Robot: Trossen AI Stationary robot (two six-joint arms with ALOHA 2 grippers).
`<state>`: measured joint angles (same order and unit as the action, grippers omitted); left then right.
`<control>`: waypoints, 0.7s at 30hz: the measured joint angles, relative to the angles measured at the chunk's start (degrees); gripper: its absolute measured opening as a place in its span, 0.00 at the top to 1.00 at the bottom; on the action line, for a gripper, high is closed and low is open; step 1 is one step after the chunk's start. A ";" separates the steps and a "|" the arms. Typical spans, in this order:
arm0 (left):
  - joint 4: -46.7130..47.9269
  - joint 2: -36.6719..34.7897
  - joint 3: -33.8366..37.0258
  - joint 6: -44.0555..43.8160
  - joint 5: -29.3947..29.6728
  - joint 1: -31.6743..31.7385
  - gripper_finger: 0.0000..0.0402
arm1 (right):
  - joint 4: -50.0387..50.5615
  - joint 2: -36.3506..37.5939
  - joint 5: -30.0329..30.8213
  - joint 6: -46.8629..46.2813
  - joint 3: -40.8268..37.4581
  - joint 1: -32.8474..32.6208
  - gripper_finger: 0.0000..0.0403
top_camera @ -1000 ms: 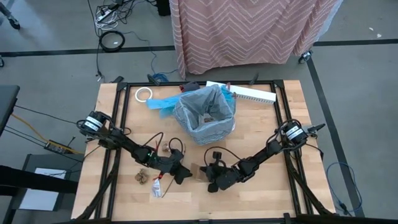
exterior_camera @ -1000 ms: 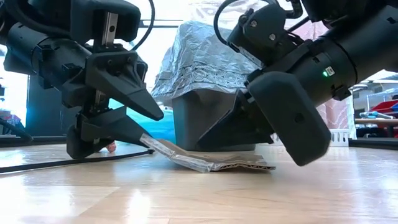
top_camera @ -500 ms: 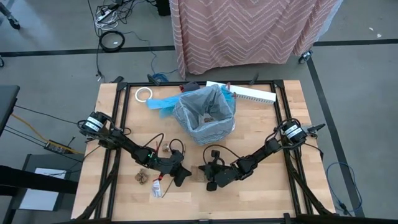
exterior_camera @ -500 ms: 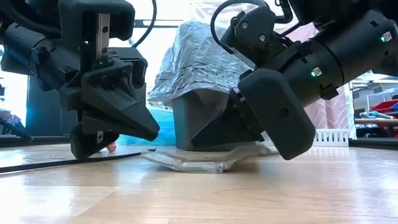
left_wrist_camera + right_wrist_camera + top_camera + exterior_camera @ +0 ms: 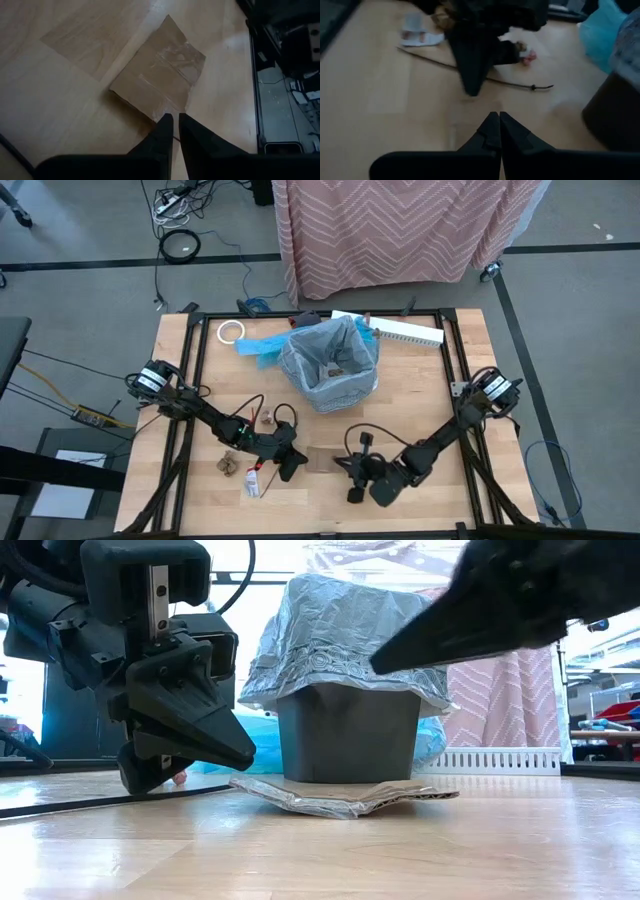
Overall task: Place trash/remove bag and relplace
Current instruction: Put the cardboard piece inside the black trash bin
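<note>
Pincer of my left arm (image 5: 292, 467), lower left of centre in the high view, has its two dark fingers (image 5: 165, 131) drawn nearly together just above the near corner of the brown cardboard square (image 5: 159, 82); the wrist view shows the tips meeting at the card's edge, but I read this as closed just above the card, not gripping it. The card lies flat on the wooden surface (image 5: 420, 380), a clear film (image 5: 300, 800) over part of it, just in front of the dark bin (image 5: 348, 732). Pincer of my right arm (image 5: 352, 492), lower centre of the high view, is shut on nothing and stands clear of the card.

Step in hand, as I judge it: collecting trash, the card being the current piece. The bin sits at upper centre with the grey liner (image 5: 330, 360) draped over its rim and some scraps already inside. Other trash waits at lower left: a brown paper wad (image 5: 229, 464), a small white tube (image 5: 253, 480) and a thin stick (image 5: 470, 75).

Next move, in my estimate: grip and lift the card without letting it slip from a corner grip, carry it over the open liner, release. Bag removal comes later.
</note>
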<state>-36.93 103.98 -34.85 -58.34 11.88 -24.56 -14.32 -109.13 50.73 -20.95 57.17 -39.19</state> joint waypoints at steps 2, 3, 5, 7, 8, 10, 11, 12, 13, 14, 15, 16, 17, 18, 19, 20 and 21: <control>0.08 0.00 0.00 1.74 -0.18 0.00 0.90 | 1.34 -0.38 -0.80 -2.26 0.00 -0.56 1.00; 0.41 0.00 0.00 2.60 -0.51 0.00 0.90 | 2.52 -0.86 -1.47 -3.76 0.02 -0.58 1.00; 0.64 -0.02 0.01 2.94 -1.27 0.00 0.90 | 5.07 -2.42 -2.44 -7.22 0.02 -0.25 1.00; 0.75 -0.02 0.04 3.13 -1.81 0.00 0.90 | 5.82 -4.24 -2.69 -8.84 -0.08 0.33 1.00; 0.77 -0.02 0.04 3.23 -2.12 0.00 0.90 | 5.39 -4.96 -2.90 -9.00 -0.07 0.67 1.00; 0.79 -0.04 0.04 3.27 -2.82 0.02 0.90 | 4.96 -6.30 -4.21 -9.52 -0.02 1.44 1.00; 0.85 -0.04 0.04 3.33 -3.47 0.04 0.90 | 4.98 -7.14 -5.13 -10.39 0.00 1.86 1.00; 0.92 -0.04 0.04 3.42 -4.37 0.08 0.90 | 4.98 -8.00 -5.47 -11.40 0.00 2.23 1.00; 1.05 -0.07 0.08 3.73 -5.73 0.14 0.90 | 4.65 -8.55 -5.56 -12.36 0.01 2.47 1.00; 1.27 -0.10 0.09 4.07 -7.06 0.18 0.90 | 4.32 -8.86 -5.95 -13.16 0.13 2.60 1.00; 1.35 -0.12 0.15 4.25 -8.31 0.22 0.90 | 3.88 -9.37 -5.94 -13.54 0.17 2.76 1.00; 1.34 -0.16 0.23 4.41 -9.32 0.19 0.90 | 3.80 -9.48 -5.74 -13.53 0.17 2.81 1.00; 1.39 -0.17 0.33 4.78 -10.01 0.10 0.90 | 3.84 -9.48 -6.01 -13.24 0.17 2.85 1.00; 1.57 -0.17 0.37 5.44 -10.08 -0.08 0.90 | 3.73 -9.48 -6.14 -12.80 0.16 2.91 1.00; 1.80 -0.15 0.37 5.74 -9.55 -0.31 0.90 | 3.45 -9.45 -6.17 -12.08 0.15 2.93 1.00; 1.76 -0.13 0.35 5.59 -8.95 -0.37 0.90 | 3.09 -9.41 -6.21 -11.31 0.12 2.94 1.00; 1.64 -0.11 0.35 5.44 -8.45 -0.41 0.90 | 2.57 -9.41 -6.34 -10.62 0.08 2.99 1.00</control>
<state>-35.29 103.88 -34.50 -52.90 3.42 -24.97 -11.76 -118.53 44.38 -31.57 57.25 -36.21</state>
